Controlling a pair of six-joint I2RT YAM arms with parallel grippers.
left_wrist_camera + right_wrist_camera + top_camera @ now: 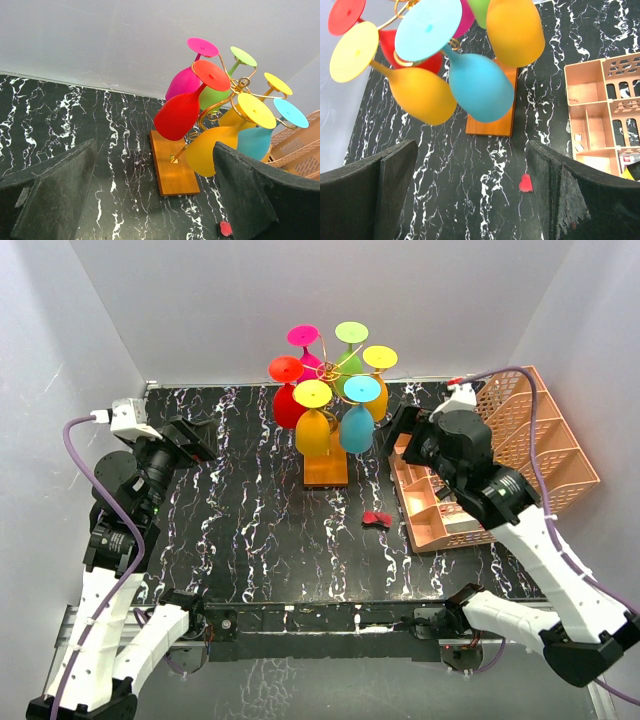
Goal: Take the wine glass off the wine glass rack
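The wine glass rack is a gold wire stand on an orange-brown wooden base at the back centre of the table. Several coloured wine glasses hang on it bowl down: red, magenta, green, two orange-yellow ones and a blue one. My left gripper is open and empty, well left of the rack. My right gripper is open and empty, close to the right of the blue glass. In the right wrist view the fingers frame bare table in front of the base.
A peach lattice desk organiser lies at the right, under my right arm. A small red object lies on the black marbled table in front of the rack, right of its base. White walls enclose the back and sides.
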